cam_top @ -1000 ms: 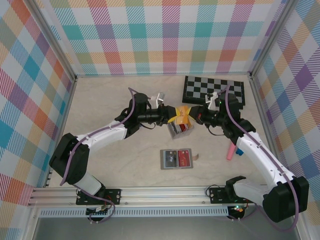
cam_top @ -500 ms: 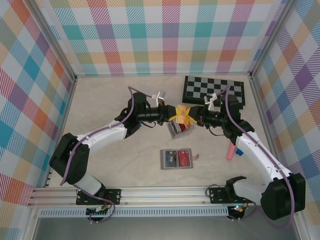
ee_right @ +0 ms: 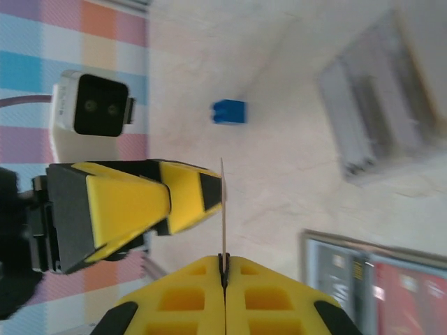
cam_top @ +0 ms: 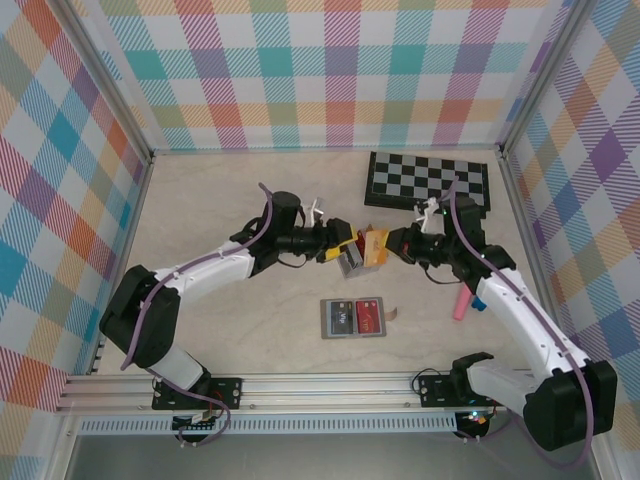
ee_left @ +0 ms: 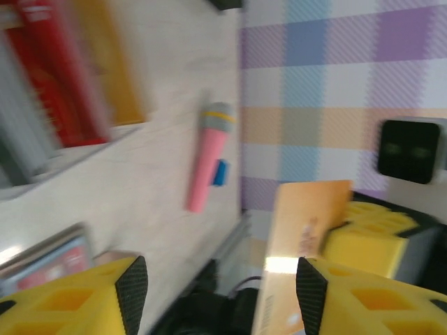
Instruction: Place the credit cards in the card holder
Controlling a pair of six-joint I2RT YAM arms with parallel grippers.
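Observation:
An orange credit card (cam_top: 375, 247) hangs above the table's middle, pinched in my shut right gripper (cam_top: 386, 245). It shows edge-on (ee_right: 223, 202) in the right wrist view, rising from the closed jaws of that gripper (ee_right: 224, 269). My left gripper (cam_top: 335, 249) stands just left of the card, open, with nothing between its fingers. The left wrist view has the same card (ee_left: 304, 237) beside the right fingertip of the open left gripper (ee_left: 220, 296). The grey card holder (cam_top: 353, 317) lies open and flat nearer the front, with a dark card and a red card in its slots.
A small upright rack (cam_top: 350, 263) of red and yellow cards stands under the grippers. A chessboard (cam_top: 428, 182) lies at the back right. A pink marker (cam_top: 461, 305) and a blue block (cam_top: 478, 303) rest by the right arm.
The left gripper has opened and let go of the orange card, drawing back a little to the left. The right gripper keeps the card and has shifted slightly right.

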